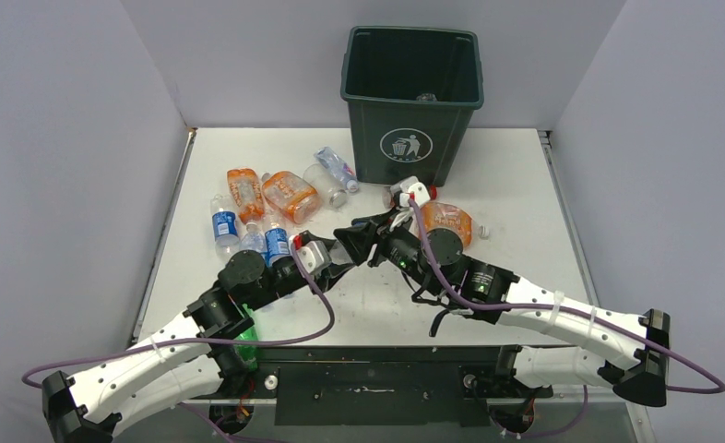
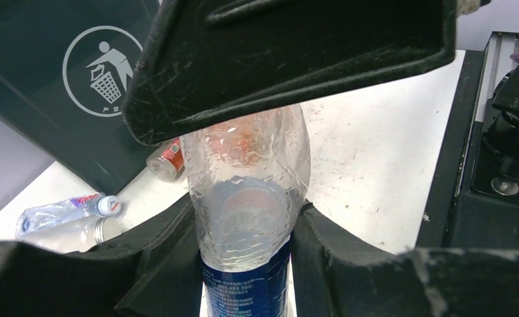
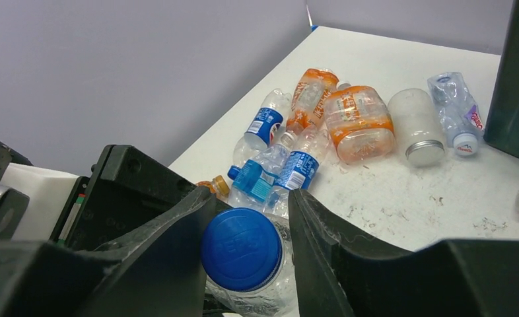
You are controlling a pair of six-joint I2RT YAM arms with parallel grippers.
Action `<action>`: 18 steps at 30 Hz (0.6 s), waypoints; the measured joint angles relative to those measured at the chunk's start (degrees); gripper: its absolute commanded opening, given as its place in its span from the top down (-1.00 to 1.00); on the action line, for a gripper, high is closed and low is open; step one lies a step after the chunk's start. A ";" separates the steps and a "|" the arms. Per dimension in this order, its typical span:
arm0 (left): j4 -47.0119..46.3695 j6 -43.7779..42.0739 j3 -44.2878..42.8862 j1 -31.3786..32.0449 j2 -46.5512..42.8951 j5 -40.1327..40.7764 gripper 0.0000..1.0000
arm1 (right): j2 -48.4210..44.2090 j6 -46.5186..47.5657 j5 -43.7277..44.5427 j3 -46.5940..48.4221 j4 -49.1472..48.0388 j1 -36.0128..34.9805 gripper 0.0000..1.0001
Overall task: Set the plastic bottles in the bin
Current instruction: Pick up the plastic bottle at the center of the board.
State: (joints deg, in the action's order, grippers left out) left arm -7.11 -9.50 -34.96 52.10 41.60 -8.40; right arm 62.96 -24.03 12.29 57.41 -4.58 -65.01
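A clear crushed bottle with a blue label (image 2: 247, 198) and blue cap (image 3: 242, 249) is held above the table between both grippers. My left gripper (image 1: 345, 251) is shut on its body just above the label. My right gripper (image 1: 363, 235) meets it head on, jaws closed in around the cap end. One right finger (image 2: 290, 53) covers the bottle's top in the left wrist view. The dark green bin (image 1: 412, 92) stands at the back, a little beyond both grippers. It also shows in the left wrist view (image 2: 39, 99).
Loose bottles lie left of the bin: orange ones (image 1: 244, 192) (image 1: 291, 196), blue-labelled ones (image 1: 223, 224) (image 1: 276, 242), clear ones (image 1: 336, 168). Another orange bottle (image 1: 446, 221) lies behind the right arm. A green bottle (image 1: 246, 346) lies by the left arm's base. Grey walls enclose the table.
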 measured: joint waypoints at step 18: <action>-4.28 1.55 0.02 0.31 -2.95 3.08 -0.93 | -2.19 11.98 16.48 11.76 0.96 4.09 0.89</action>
State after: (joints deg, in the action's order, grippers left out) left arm -11.40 -7.94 -34.94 52.40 38.65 -5.32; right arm 60.77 -12.05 28.77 69.17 -3.62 -60.93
